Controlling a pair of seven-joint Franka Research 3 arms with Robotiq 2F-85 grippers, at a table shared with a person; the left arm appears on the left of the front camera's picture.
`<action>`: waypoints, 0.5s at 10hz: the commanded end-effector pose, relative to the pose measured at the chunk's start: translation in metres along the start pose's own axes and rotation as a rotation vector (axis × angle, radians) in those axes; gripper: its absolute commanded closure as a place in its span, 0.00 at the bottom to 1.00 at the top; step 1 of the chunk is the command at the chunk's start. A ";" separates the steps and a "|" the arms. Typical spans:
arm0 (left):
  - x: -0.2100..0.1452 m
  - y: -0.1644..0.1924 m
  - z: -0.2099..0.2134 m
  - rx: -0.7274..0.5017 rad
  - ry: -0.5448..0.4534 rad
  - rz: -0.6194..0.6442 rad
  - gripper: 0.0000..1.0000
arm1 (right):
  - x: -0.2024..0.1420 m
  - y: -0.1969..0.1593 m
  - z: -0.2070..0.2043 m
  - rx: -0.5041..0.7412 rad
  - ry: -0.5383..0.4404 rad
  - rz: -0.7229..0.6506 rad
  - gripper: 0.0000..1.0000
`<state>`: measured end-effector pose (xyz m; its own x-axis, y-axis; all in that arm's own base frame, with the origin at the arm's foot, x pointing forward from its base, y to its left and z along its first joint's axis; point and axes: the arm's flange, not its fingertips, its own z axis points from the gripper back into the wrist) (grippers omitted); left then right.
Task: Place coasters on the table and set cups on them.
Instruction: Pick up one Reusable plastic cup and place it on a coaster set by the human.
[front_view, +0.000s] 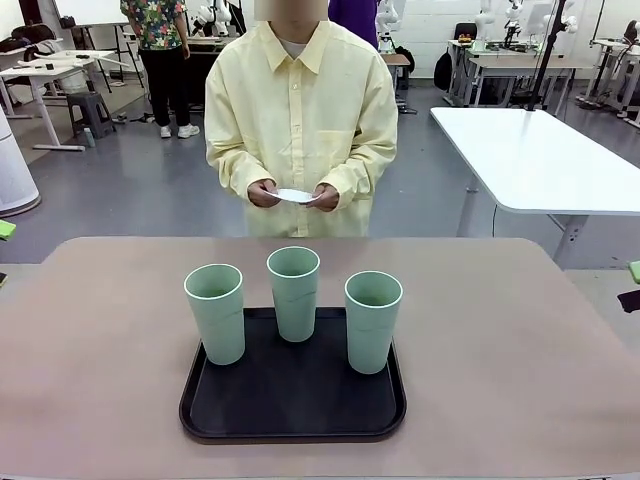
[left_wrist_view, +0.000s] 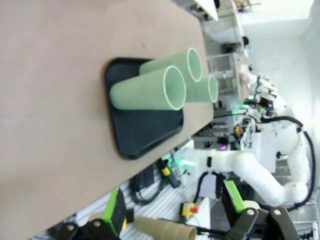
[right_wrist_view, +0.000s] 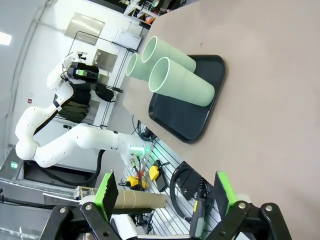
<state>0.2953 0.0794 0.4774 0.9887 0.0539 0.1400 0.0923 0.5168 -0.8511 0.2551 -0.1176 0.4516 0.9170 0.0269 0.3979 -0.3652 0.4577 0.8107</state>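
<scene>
So nothing's on a coaster yet. All three cups (front_view: 294, 292) stand upright on the black tray (front_view: 290, 412) in the middle of the surface (front_view: 500, 340). The coasters (front_view: 294, 196) aren't down at all: the person at the far side has the white stack pinched between both hands (front_view: 263, 193) at about waist height, just past the far edge.

Tools first. The left tool (left_wrist_view: 174, 204) is spread wide with nothing between the green pads. The right tool (right_wrist_view: 164, 192) is the same, fingers far apart and empty. From their own cameras, both seem to hang out past the near edge of the surface, well away from the tray, each looking in at the cups from the side.

The bit that matters for the next move, I think, is that the coasters sit straight across from the robot, roughly on the centre line, so neither arm looks clearly closer to them. If the person lays them down, where they land decides which arm goes. The cups are easier to call. The left cup (front_view: 215, 312) is the obvious one for the left arm and the right cup (front_view: 373, 320) for the right arm. The middle cup (front_view: 294, 292) sits a bit further back, towards the person, and is up for grabs.

The long axis of every cup is vertical with the mouth up, so a side-on grab around the body looks like the natural way in. They're close together though, so I'd guess the outer two are easier to take first.
</scene>
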 end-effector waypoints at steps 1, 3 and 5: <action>-0.002 0.007 0.004 -0.007 -0.003 -0.001 0.00 | 0.000 -0.001 0.001 -0.003 -0.004 -0.006 0.00; -0.002 0.007 0.004 -0.007 -0.003 -0.001 0.00 | 0.000 -0.001 0.001 -0.003 -0.004 -0.006 0.00; -0.002 0.007 0.004 -0.007 -0.003 -0.001 0.00 | 0.000 -0.001 0.001 -0.003 -0.004 -0.006 0.00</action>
<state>0.2954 0.0833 0.4747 0.9890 0.0644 0.1334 0.0815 0.5157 -0.8529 0.2547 -0.1185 0.4516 0.9175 0.0234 0.3970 -0.3622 0.4615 0.8098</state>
